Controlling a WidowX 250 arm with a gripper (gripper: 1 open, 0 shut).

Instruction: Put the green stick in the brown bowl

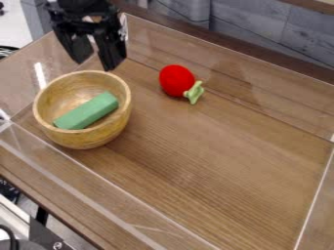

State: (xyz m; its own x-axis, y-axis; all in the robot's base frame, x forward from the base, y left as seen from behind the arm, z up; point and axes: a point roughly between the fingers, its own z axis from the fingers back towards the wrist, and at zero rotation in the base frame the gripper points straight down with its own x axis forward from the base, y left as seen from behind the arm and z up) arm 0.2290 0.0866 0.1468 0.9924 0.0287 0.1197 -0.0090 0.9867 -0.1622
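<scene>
Since only one camera looks at this table, everything comes from that single view. The green stick (88,111) lies inside the brown bowl (53,133), resting on the bowl's inner floor and leaning toward its right wall, with its long axis running from near-left to far-right. The bowl sits at the near left of the wooden table (222,166), inside the clear-walled enclosure.

The gripper (96,57) hangs above and just beyond the bowl's far rim, pointing almost straight down, its two dark fingers spread apart with nothing between them. It is released and empty; the stick is not in contact with it. From the gripper, the stick lies nearer to the camera and lower, slightly to the left, so the two are clearly apart with open air between fingertips and bowl.

A red ball (177,78) with a small green leaf rests to the right of the bowl, well clear of both bowl and gripper.

Judging by how things lie, the task's goal looks met: the stick is fully within the bowl and no part of it crosses the rim. What remains appears to be only clearing the arm away, and the spread fingers sit far enough from the rim that a lift should not disturb the bowl.
</scene>
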